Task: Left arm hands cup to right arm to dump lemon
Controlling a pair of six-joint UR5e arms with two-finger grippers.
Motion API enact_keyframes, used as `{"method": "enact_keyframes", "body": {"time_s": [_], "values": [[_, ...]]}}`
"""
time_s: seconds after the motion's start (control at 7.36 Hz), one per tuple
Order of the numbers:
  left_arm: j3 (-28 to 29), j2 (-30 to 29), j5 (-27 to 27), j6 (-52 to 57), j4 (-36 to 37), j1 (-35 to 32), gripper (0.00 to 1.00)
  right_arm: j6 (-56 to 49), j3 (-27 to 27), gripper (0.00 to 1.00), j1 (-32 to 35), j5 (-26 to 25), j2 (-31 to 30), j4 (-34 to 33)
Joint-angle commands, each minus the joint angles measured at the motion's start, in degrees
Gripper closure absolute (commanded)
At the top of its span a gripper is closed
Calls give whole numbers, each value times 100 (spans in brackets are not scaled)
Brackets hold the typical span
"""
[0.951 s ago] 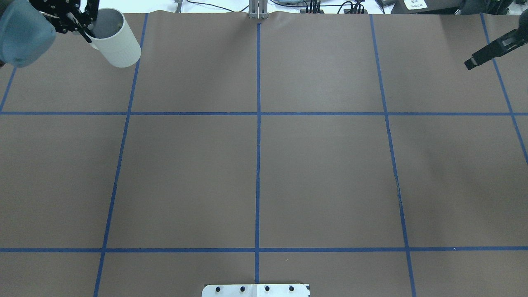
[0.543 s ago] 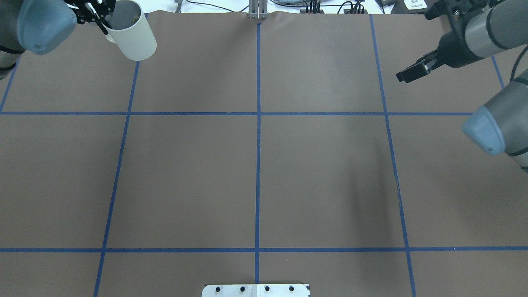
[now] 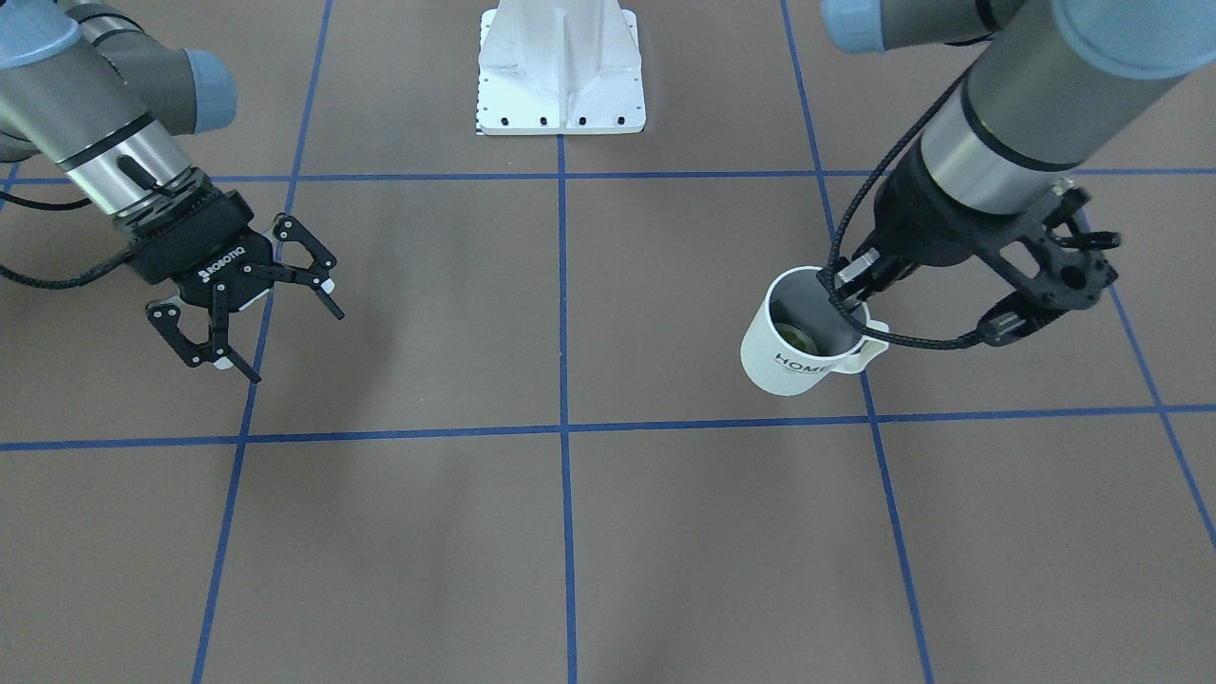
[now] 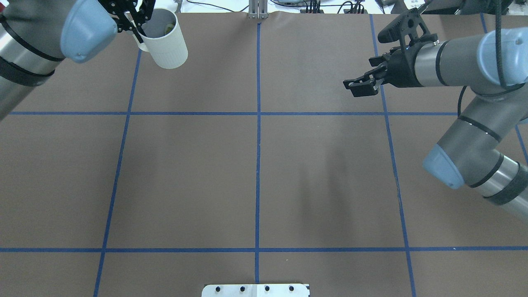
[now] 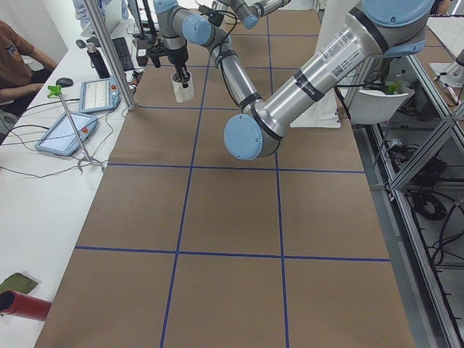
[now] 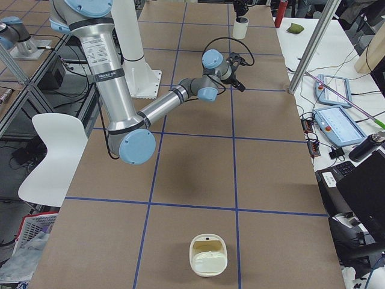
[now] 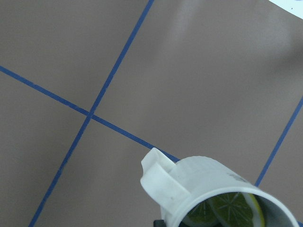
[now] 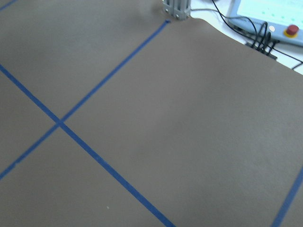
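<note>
Clamping the cup's (image 3: 788, 359) rim just beside the handle (image 3: 870, 350), the left end effector (image 3: 848, 291) is holding it with one finger inside the grey interior and the other outside the wall. The cup is leaning in the front view, its mouth facing up and its "HOME" lettering facing the operators' side. Its base is well clear of the tabletop (image 3: 570, 541). It is hanging in the air on the robot's left side, toward the far edge from the robot's base plate (image 3: 560, 71), just beside a crossing of the blue tape lines (image 3: 560, 427). The lemon (image 3: 796, 334) is lying inside, at the bottom of the cup; the left wrist view is showing it as a yellow-green slice under the rim. A braided black cable (image 3: 912, 340) is looping from the left arm (image 3: 1007, 104) past the handle. On the opposite side, the right arm (image 3: 104, 123) is reaching in with the right end effector (image 3: 294, 344) spread wide and holding nothing, its fingers pointing toward the middle of the tabletop, well apart from the cup.
</note>
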Motion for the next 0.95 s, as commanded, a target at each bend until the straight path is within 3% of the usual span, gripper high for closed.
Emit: {"method": "enact_keyframes", "body": {"time_s": [0.0,0.14,0.41,0.54,0.81], "values": [[488,-614,-8,-462,-31,246,100,288,-116,1,-892,-1261,93,1092],[935,-983,-43,-647,-31,255,100,297,-108,1,-1121,-1509,181,1182],[1124,-1092,-61,-781,-162,255,100,672,-195,1,-1613,-1966,199,2268],[1202,-1118,-78,-824,-268,255,100,701,-196,1,-1703,-2055,208,2351],[1256,-1127,-655,-869,-435,255,100,737,-187,1,-1721,-1986,261,2335]]}}
